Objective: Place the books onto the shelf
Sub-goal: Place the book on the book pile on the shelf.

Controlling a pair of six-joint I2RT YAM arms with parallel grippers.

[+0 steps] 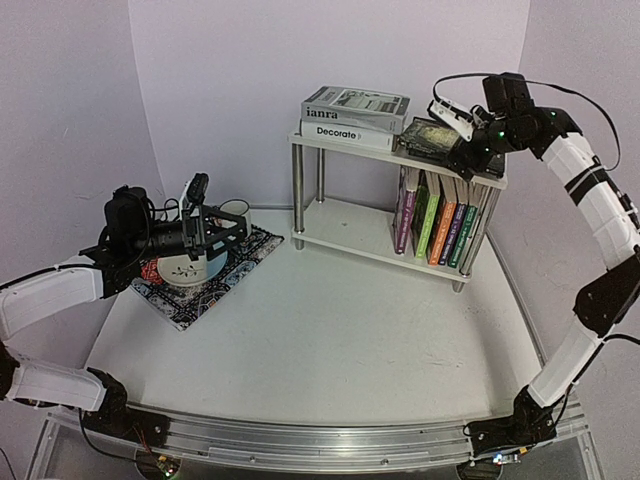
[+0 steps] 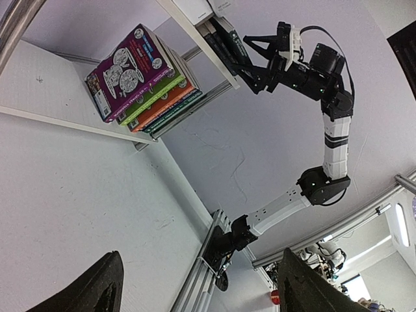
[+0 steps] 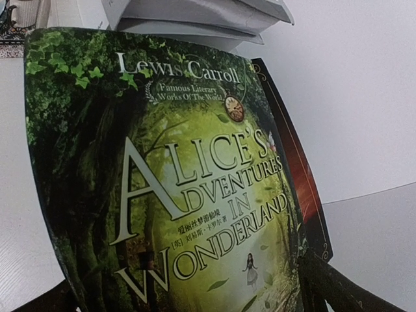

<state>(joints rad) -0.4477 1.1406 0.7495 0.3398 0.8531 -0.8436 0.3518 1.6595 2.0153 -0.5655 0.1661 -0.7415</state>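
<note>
Right gripper [image 1: 458,150], upper right of frame, jaws spread wide either side of Alice book [image 3: 182,182] lying on shelf [image 1: 345,228] top board (clamped or not, can't tell). Left gripper [image 1: 235,228], mid-left, fingers wide apart, empty. More books [image 1: 440,225] upright, lower tier.

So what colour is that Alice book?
The book is leafy green, white lettering; best in the right wrist view.

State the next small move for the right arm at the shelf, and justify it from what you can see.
Probably draw the right gripper straight back from the shelf. Its jaws stand open and the Alice book already lies flat on the top board, atop a darker book, so it seems placed.
</note>
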